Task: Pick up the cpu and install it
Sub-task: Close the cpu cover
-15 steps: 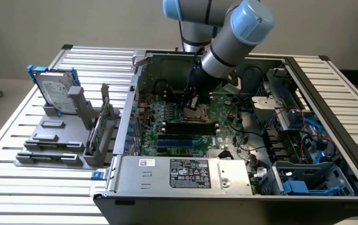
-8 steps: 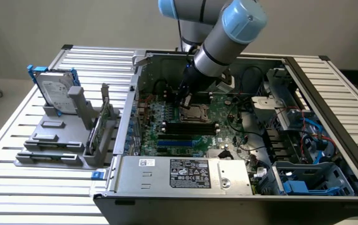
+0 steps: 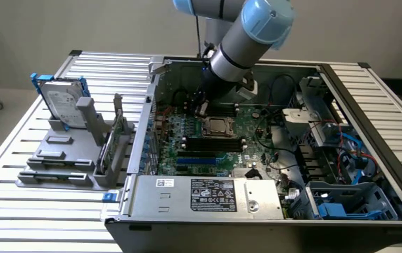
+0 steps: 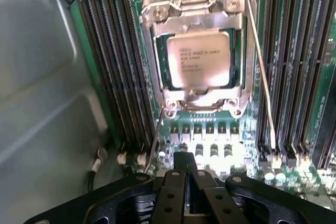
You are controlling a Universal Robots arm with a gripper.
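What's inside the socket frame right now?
The cpu lies inside the socket frame, printed silver top showing. The frame overlaps its edges; anything beneath is covered.

Robotics lab – opened PC case (image 3: pixel 271 234) on slatted aluminium bench (image 3: pixel 39 216), parts fixture (image 3: pixel 64 158).

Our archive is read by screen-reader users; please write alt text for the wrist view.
The cpu lies seated in the metal socket frame on the green motherboard, with dark memory slots on both sides. The shut gripper hangs near it, holding nothing.
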